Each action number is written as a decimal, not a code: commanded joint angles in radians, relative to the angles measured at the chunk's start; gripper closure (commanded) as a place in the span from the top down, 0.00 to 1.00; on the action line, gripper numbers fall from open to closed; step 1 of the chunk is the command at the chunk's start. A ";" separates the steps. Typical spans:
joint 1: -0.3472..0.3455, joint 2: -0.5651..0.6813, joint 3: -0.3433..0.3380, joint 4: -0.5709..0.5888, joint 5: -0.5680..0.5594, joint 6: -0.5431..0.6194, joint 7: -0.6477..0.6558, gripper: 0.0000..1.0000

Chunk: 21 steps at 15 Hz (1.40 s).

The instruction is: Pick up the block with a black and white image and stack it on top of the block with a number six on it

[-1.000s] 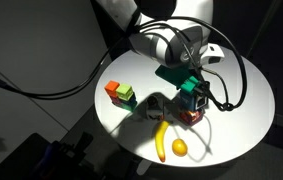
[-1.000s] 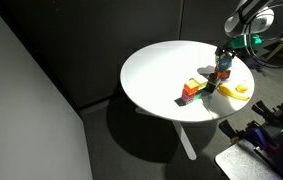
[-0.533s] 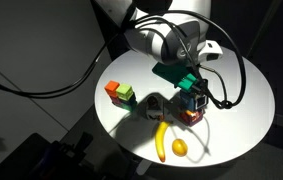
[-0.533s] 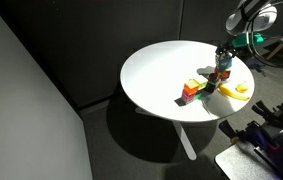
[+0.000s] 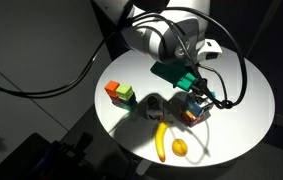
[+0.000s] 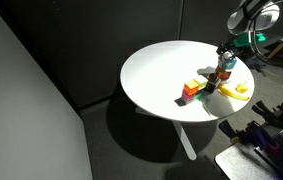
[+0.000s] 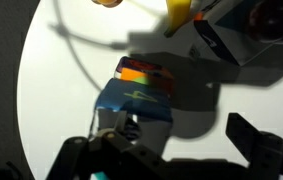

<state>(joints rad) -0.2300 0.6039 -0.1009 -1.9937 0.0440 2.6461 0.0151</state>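
The block with a black and white image (image 5: 192,100) has blue-teal sides and sits on top of the block with a number six (image 5: 190,115), whose sides are red-orange. The stack also shows in the other exterior view (image 6: 222,72). In the wrist view the blue block (image 7: 136,100) covers most of the orange and green block (image 7: 147,71) under it. My gripper (image 5: 197,84) hangs just above the stack, also seen from the other side (image 6: 227,55). Its fingers (image 7: 178,137) are spread wide and hold nothing.
The stack stands on a round white table (image 5: 251,100) (image 6: 151,70). A plain orange and green pair of blocks (image 5: 119,93) (image 6: 192,89) sits to one side. A banana (image 5: 162,142) (image 6: 233,90) and a small yellow fruit (image 5: 179,147) lie near the table edge.
My gripper has lifted a little away from the stack. The blue block stays on the red-orange block.
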 commanded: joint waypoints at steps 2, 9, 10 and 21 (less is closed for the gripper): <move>-0.005 -0.059 0.014 -0.049 0.016 -0.010 -0.047 1.00; -0.002 -0.139 0.049 -0.124 0.020 -0.006 -0.099 1.00; -0.001 -0.154 0.054 -0.138 0.021 -0.005 -0.110 1.00; 0.048 -0.302 0.061 -0.258 0.003 -0.107 -0.121 1.00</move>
<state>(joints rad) -0.2040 0.3680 -0.0271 -2.2039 0.0440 2.5821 -0.0948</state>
